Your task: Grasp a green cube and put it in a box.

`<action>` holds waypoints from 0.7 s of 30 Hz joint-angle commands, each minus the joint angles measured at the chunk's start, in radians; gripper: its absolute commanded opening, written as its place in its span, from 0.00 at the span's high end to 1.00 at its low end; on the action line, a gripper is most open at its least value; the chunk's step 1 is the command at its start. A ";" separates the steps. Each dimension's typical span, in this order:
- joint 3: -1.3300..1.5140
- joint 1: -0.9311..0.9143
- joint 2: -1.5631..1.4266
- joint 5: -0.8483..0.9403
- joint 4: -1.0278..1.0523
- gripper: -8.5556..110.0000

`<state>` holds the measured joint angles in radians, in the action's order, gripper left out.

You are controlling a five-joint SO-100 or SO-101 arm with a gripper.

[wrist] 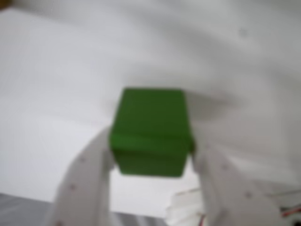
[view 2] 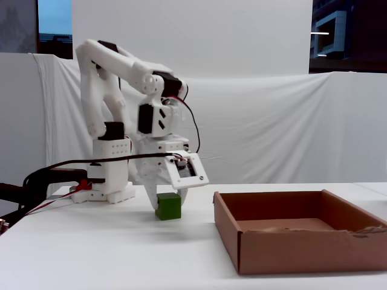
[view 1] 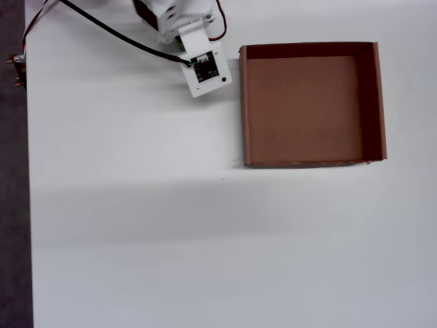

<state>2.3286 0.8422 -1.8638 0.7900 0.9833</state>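
Observation:
The green cube (wrist: pixel 150 136) fills the middle of the wrist view, and both white fingers press against its lower corners. My gripper (wrist: pixel 151 157) is shut on it. In the fixed view the cube (view 2: pixel 168 206) sits low between the fingers of the gripper (view 2: pixel 168 200), at or just above the white table; I cannot tell whether it touches. The brown cardboard box (view 2: pixel 302 248) stands open to the cube's right with nothing in it. In the overhead view the box (view 1: pixel 243 109) lies right of the arm's wrist camera mount (view 1: pixel 205 68), which hides the cube.
The arm's base (view 2: pixel 109 181) stands behind the gripper, with a black cable (view 1: pixel 116 34) running across the table's top left. The table's left edge (view 1: pixel 27 205) borders a dark floor. A white cloth backdrop (view 2: pixel 272 121) hangs behind.

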 commanded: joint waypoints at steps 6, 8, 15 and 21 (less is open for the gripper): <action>-0.035 0.009 -0.005 -0.005 0.003 0.80; -0.035 0.009 -0.005 -0.005 0.003 0.80; -0.037 0.009 -0.005 -0.005 0.005 0.80; -0.092 -0.002 -0.003 0.003 0.063 0.81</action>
<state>2.3010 0.8422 -1.8638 0.7900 1.0308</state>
